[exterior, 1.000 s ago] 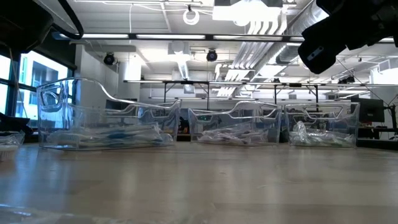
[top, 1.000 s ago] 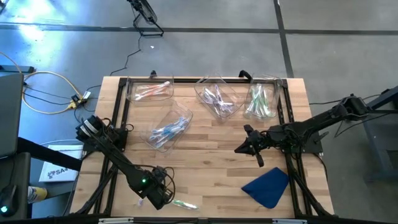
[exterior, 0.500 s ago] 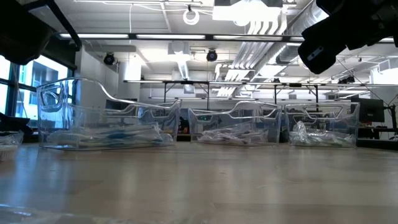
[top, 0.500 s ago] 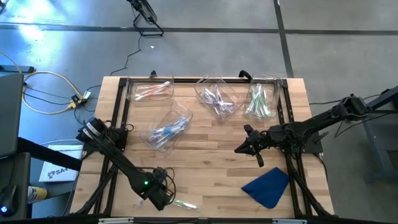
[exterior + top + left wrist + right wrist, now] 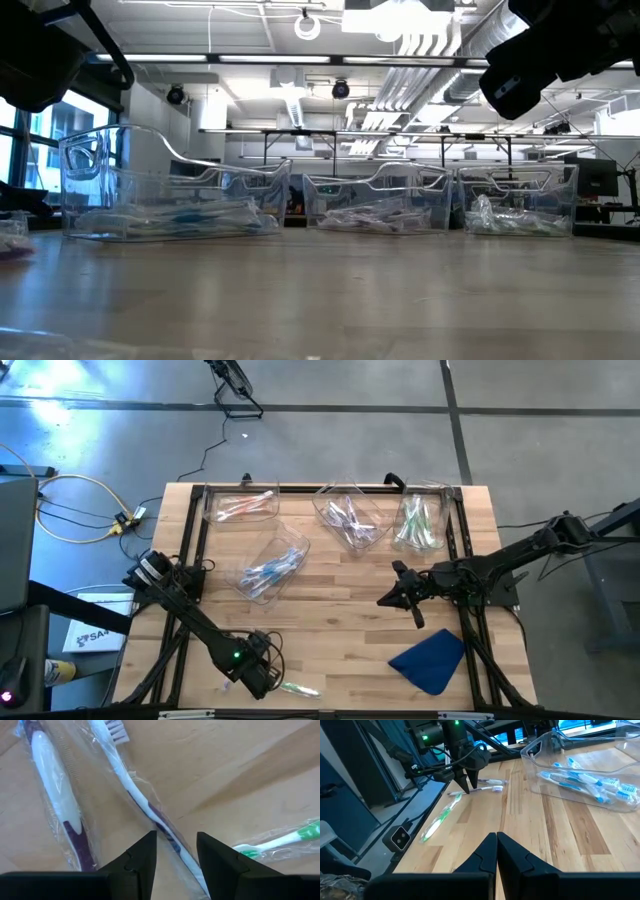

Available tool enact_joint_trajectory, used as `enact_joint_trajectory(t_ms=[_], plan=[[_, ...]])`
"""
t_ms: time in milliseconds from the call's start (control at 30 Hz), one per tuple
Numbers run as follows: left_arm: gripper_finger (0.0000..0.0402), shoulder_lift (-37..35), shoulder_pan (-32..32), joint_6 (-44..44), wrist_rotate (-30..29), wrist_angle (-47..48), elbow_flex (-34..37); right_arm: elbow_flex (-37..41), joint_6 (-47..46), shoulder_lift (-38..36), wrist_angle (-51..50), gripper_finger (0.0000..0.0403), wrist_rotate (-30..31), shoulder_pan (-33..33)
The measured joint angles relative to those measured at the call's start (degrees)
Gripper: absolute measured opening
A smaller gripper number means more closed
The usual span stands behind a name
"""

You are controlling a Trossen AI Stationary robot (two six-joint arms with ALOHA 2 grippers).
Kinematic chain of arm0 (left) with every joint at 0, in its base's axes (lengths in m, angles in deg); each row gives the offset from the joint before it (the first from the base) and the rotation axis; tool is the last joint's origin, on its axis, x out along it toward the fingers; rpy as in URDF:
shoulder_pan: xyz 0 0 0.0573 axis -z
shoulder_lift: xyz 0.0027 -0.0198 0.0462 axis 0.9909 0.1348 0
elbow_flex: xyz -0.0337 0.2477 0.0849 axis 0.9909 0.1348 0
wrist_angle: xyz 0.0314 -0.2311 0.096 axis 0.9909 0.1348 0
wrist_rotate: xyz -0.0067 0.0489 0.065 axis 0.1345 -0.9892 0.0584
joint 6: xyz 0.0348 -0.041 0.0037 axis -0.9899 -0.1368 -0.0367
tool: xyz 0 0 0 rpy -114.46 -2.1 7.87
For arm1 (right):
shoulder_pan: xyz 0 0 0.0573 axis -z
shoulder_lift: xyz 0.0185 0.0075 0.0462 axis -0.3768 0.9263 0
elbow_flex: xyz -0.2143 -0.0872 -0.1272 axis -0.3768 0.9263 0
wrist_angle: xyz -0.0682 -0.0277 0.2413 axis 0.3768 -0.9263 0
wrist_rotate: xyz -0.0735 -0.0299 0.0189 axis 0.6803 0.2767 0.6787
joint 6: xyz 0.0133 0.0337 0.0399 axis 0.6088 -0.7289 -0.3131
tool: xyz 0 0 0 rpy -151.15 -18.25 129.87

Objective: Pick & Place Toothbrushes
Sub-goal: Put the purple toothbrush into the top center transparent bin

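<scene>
The writing "SAMS" is legible on the white box. The left gripper [image 5: 175, 851] stands parted, grasping nothing — a wrapped purple toothbrush [image 5: 150, 812] runs lengthwise between its fingers [image 5: 137, 857], bristles pointing away. The right gripper [image 5: 496, 851] is clenched, empty.

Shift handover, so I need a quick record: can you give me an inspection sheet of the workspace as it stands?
Surface: wooden table, bare in the middle.
Job's things: two purple toothbrushes and a green toothbrush, wrapped, at the near left edge; others sorted in four clear bins.
Clutter: blue cloth.
Grippers: left gripper open, straddling a purple toothbrush; right gripper shut, mid-table.
Cables: yellow cable on the floor.
Surroundings: concrete floor.
</scene>
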Motion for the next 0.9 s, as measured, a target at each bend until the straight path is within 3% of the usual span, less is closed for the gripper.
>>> enact_joint_trajectory(t_ms=[567,900], plan=[[0.0132,0.0,0.0,-0.72,-0.07,0.44,0.0,0.0,-0.25,0.0,-0.76,0.0003,0.93,0.02],[0.0033,0.0,-0.02,-3.24,-4.3,0.46,0.0,0.0,-3.02,0.0,-2.13,0.0003,-2.35,0.0]])
